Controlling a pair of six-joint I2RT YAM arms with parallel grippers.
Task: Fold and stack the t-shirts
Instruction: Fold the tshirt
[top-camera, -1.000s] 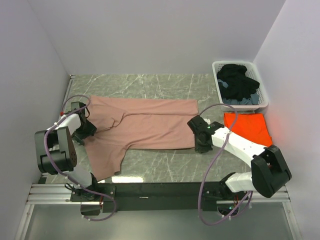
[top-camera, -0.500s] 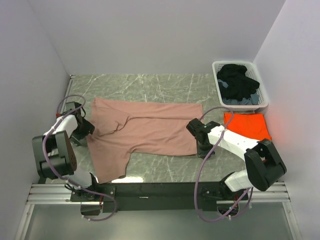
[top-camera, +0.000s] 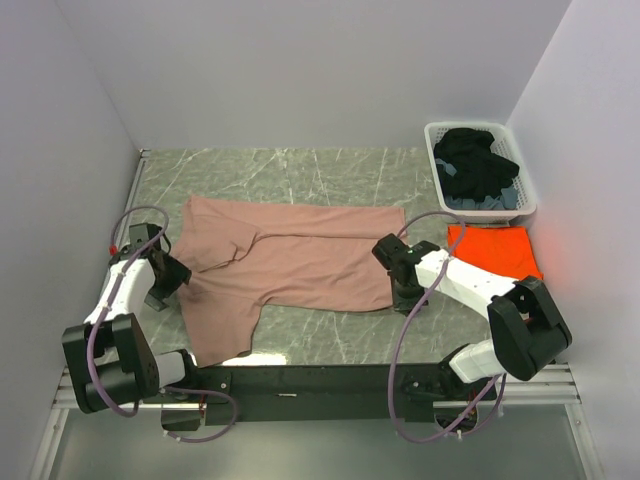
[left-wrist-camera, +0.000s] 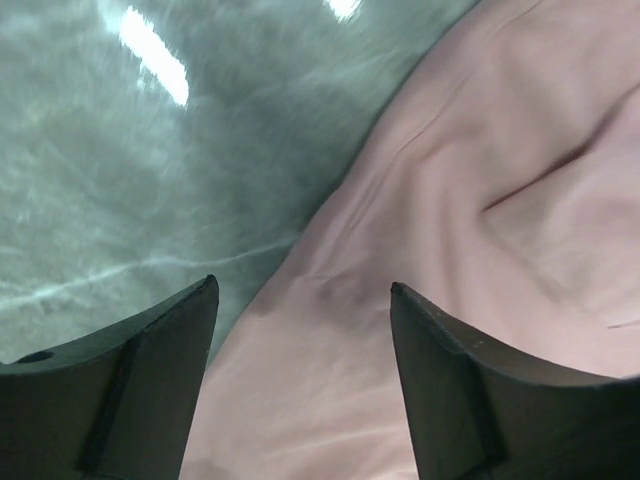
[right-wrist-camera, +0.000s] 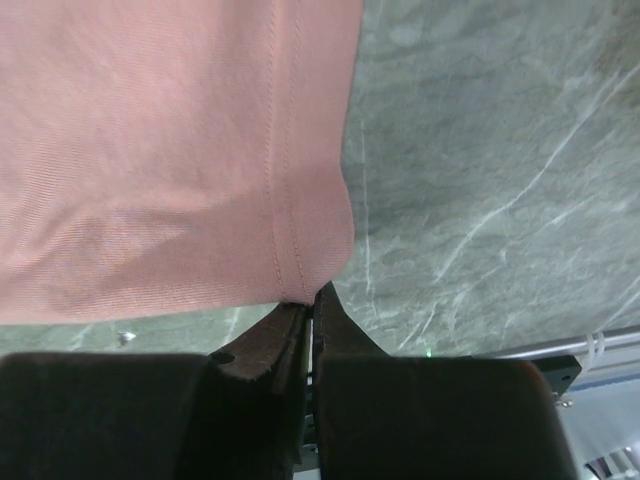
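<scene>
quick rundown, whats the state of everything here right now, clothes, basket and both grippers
pink tee: spread out, unfolded, creased, one sleeve toward the near edge
orange tee: folded, lying flat to the right of the pink tee
laundry basket: upright, holding dark clothes
left gripper: open, over the pink tee's left edge
right gripper: shut on the pink tee's hem corner
</scene>
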